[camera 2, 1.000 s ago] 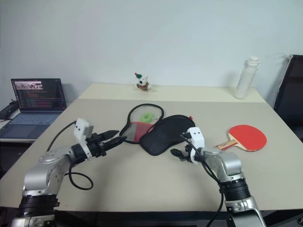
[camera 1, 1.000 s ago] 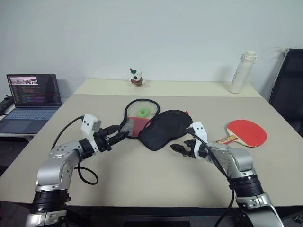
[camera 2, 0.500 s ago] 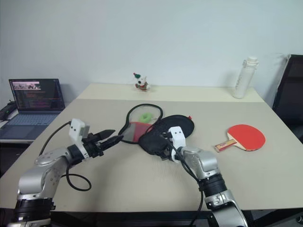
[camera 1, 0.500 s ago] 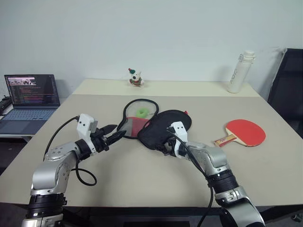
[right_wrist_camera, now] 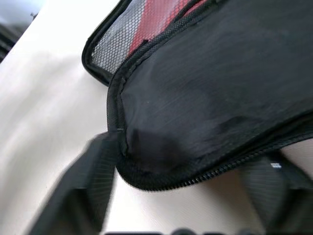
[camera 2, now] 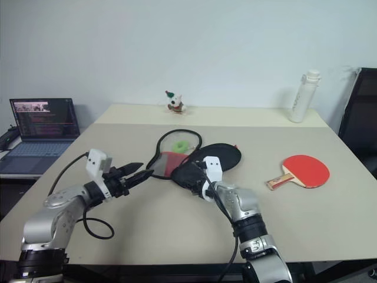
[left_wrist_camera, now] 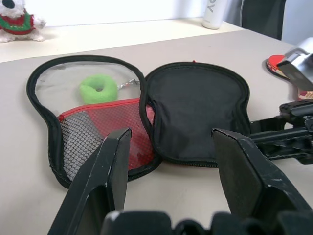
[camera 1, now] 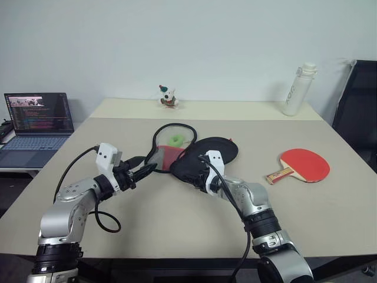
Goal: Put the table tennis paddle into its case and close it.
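We're at the near edge of the case (camera 1: pixel 203 156) with our right gripper (camera 1: pixel 197 174) open, left gripper (left_wrist_camera: pixel 168 147) sitting open beside it, and the table tennis paddle (camera 1: pixel 303 164) is lying off to the right

Silver arms, white wrist blocks, black cables, seemingly matte-black tools (camera 1: pixel 140 171).
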`<state>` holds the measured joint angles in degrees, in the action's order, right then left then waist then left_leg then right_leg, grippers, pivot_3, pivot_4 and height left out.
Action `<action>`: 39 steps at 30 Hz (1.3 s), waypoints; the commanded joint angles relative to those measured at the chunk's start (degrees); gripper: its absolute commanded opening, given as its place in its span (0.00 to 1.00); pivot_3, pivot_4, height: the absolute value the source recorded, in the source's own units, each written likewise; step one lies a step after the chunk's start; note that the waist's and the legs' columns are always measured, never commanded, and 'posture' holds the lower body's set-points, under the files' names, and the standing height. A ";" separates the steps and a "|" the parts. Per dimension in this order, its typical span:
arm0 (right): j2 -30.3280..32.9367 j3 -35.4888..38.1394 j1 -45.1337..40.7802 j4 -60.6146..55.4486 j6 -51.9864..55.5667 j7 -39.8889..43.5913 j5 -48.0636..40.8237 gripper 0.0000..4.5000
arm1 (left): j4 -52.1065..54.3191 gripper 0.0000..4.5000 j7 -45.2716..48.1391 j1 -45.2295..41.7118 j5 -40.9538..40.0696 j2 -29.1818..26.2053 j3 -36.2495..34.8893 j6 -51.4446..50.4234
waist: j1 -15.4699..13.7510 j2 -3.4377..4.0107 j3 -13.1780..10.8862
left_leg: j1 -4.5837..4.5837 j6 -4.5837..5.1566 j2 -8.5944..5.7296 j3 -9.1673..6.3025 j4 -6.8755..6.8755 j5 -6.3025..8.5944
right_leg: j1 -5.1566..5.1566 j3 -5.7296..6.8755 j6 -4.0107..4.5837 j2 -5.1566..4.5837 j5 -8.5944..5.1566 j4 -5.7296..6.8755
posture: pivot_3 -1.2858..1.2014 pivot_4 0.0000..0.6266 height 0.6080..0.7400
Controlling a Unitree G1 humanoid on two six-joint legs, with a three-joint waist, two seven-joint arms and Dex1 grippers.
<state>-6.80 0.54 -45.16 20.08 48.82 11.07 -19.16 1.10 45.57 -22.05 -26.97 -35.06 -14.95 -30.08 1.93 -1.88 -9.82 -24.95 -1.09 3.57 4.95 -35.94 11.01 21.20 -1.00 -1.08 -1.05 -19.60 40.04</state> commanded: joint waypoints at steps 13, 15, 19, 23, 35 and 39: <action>1.15 9.18 -1.81 -5.19 18.32 0.17 -11.41 0.01 | 7.44 0.63 -0.56 3.85 -1.16 0.06 1.08 0.21 | -0.01 0.00 0.00 | 0.00 0.12 0.01 0.01 0.06 0.07 | 0.01 0.00 0.01 -0.01 0.00 -0.01 | 0.52 0.24 1.00; 5.09 9.20 -2.05 -6.65 21.62 2.23 -12.24 0.01 | 8.38 0.63 -0.18 4.45 -1.37 0.16 1.74 -0.01 | 0.00 0.00 0.00 | 0.00 0.14 0.01 0.00 0.07 0.09 | 0.01 0.01 0.01 -0.01 0.00 -0.01 | 0.52 0.24 1.00; 13.29 8.68 -3.37 -5.76 24.43 6.48 -12.49 0.01 | 10.10 0.63 0.57 5.02 -1.76 0.38 2.99 -0.43 | -0.20 0.00 0.00 | 0.00 0.18 -0.04 0.00 0.05 0.10 | -0.02 0.01 0.01 -0.04 0.00 -0.06 | 0.52 0.24 1.00; 23.21 6.06 -6.00 -2.52 27.54 13.80 -12.53 0.01 | 10.10 0.63 3.10 4.76 -2.34 -0.96 3.97 -0.20 | -0.08 0.00 -0.01 | -0.01 0.18 -0.02 0.03 0.09 0.10 | 0.04 -0.02 0.02 0.00 -0.01 -0.05 | 0.52 0.24 1.00; 38.09 -11.91 -10.42 4.13 22.36 35.57 -7.65 0.01 | 7.43 0.63 10.71 1.98 -2.98 -5.43 5.65 -0.02 | 0.10 -0.04 -0.05 | -0.01 0.18 -0.01 0.17 0.19 0.11 | 0.12 -0.14 0.05 0.03 -0.04 -0.13 | 0.52 0.24 1.00; 37.78 -14.88 -11.84 7.28 18.25 38.82 -4.69 0.01 | 7.84 0.63 10.36 2.18 -2.81 -5.04 6.01 0.03 | 0.03 -0.05 -0.06 | -0.02 0.18 0.00 0.15 0.18 0.11 | 0.12 -0.12 0.05 0.03 -0.04 -0.14 | 0.52 0.24 1.00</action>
<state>30.74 -13.90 -55.57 26.75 69.14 48.18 -25.03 7.97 55.77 -18.97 -29.31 -39.91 -8.86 -30.85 1.96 -1.93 -9.88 -24.97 -0.91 3.56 5.10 -35.76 11.11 21.32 -1.13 -1.03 -1.03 -19.64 39.89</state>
